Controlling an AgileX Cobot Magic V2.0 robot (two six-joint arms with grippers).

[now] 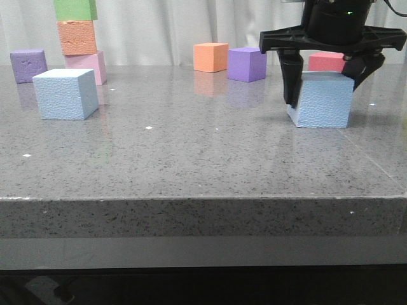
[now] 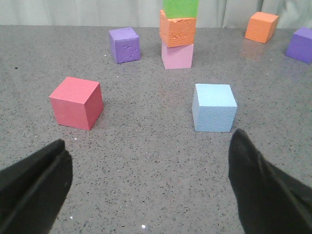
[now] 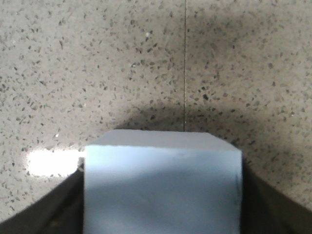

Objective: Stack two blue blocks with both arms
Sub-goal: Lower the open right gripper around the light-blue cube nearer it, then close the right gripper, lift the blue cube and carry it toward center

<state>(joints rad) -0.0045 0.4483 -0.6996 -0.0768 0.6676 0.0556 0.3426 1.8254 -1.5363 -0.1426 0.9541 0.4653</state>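
The right gripper (image 1: 324,95) at the upper right of the front frame has its dark fingers (image 1: 291,79) clenched on either side of a blue block (image 1: 323,100), which rests on the grey table (image 1: 203,159); the wrist picture shows that block (image 3: 162,187) filling the gap between the fingers. The left gripper (image 2: 151,190) is spread wide, holding nothing. Ahead of it, at centre right of its frame, sits the second blue block (image 2: 214,107), near a red cube (image 2: 76,102) and a pink-orange-green tower (image 2: 178,34).
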